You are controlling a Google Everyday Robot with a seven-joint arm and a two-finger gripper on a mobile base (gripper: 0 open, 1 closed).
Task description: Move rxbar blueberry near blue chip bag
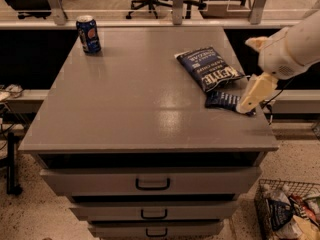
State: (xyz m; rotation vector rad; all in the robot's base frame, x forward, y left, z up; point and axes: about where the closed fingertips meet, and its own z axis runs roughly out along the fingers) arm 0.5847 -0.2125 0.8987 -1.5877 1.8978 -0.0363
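Small flat navy rxbar blueberry (pixel 222 100) wrapper lies on the grey cabinet top (pixel 125 99), right at the puffy blue Kettle chip bag's (pixel 209 69) 5 o'clock, about touching. Cream gripper (pixel 247 103) sits at the bar's 3 o'clock end; it's wide open, not clamped. Looks placed, so I'd keep lifting away, no dragging.

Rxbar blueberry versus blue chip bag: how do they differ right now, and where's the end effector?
The rxbar blueberry is small and flat; the blue chip bag is much larger and puffy. The bag carries big white lettering; the bar only small pale print. Both are dark blue and lie close together. The end effector is at the bar's right end.
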